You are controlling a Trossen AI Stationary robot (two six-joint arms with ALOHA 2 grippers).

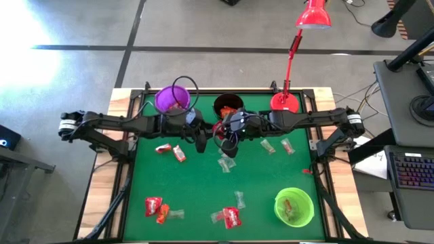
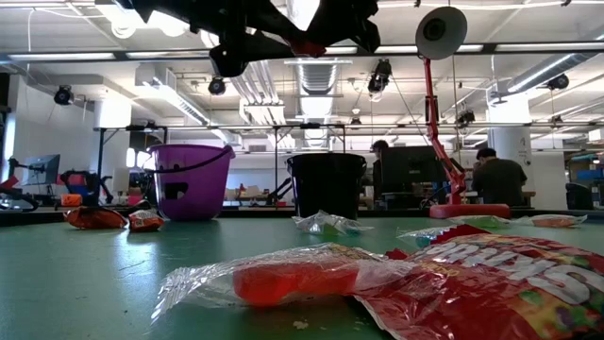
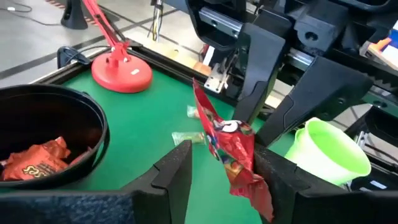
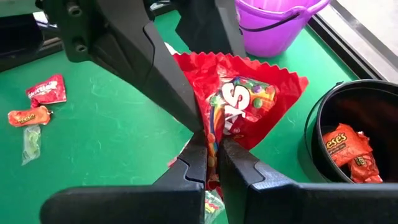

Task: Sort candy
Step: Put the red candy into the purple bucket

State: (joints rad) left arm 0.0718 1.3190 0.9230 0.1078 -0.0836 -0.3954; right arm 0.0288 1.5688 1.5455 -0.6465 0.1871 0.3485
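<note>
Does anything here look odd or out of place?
Only one thing: a red candy packet hangs in mid-air near the black cup, pinched by the right gripper, with the left gripper open around it. Both arms crowd one sweet.

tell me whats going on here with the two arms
Both arms meet above the back middle of the green table, near the black cup. The right pincer is shut on a red candy packet, and the left pincer stands open around the same packet, so it looks like a handover. Orange candies already lie in the black cup. More wrapped candies lie loose on the table, between the purple cup and the green cup.
</note>
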